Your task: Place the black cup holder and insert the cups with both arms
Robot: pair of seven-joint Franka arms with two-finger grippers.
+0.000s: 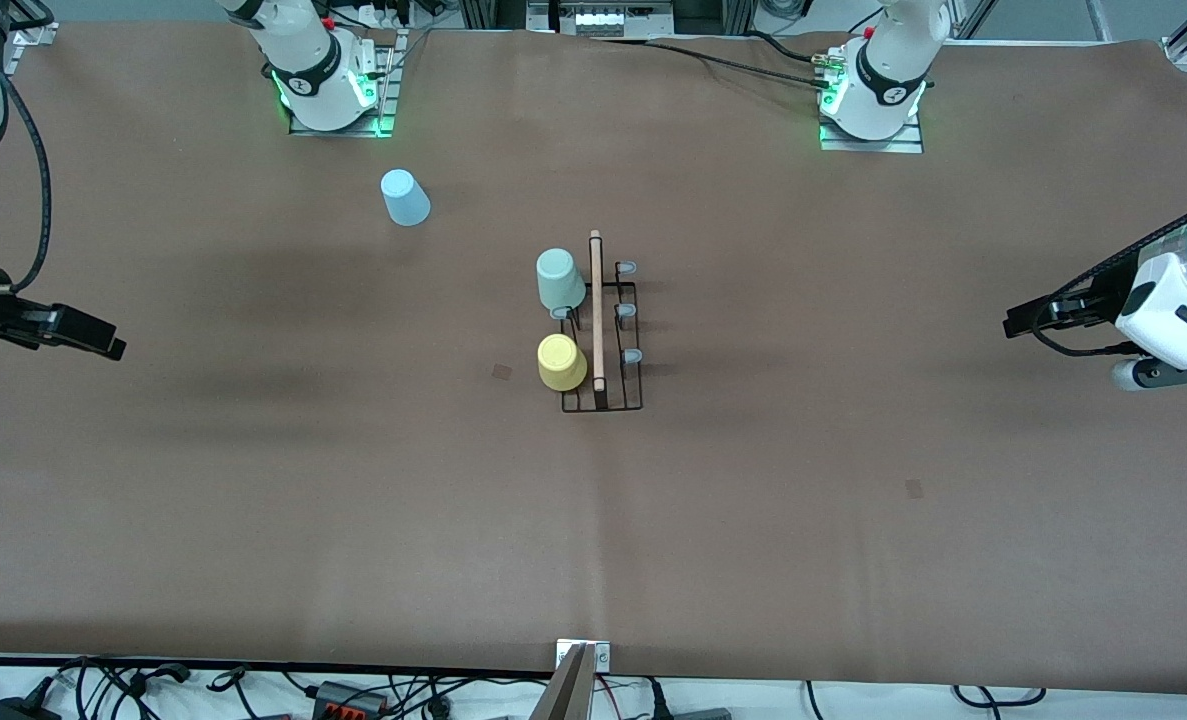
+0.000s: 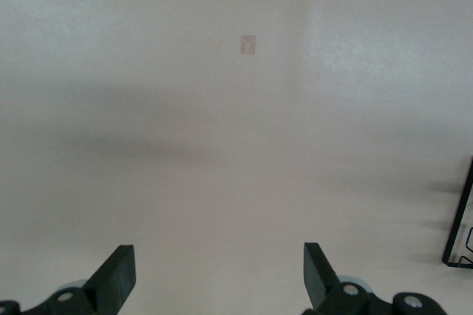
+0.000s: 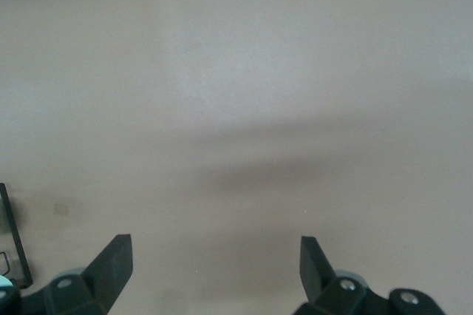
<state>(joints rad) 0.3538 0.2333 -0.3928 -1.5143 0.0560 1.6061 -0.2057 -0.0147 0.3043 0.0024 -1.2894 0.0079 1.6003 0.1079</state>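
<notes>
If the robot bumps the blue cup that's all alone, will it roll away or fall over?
The light blue cup stands upside down on its wide rim on the table, so a gentle bump would probably slide it, not roll it. It looks small and thin-walled, likely light, so a harder knock might tip it. Once on its side, its tapered shape would probably roll in a curve.

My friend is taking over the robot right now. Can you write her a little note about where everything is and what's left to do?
Left end effector: open, holding nothing, waiting over bare table at the left arm's end.
Right end effector: open, holding nothing, waiting over the right arm's end.
Black cup holder: standing mid-table.
Green cup and yellow cup: upside down on pegs on the side toward the right arm's end; yellow is nearer the front camera.
Blue cup: upside down on the table near the right arm's base.
Done: holder placed, two cups on.
Left: the blue cup. Several pegs are free.
</notes>
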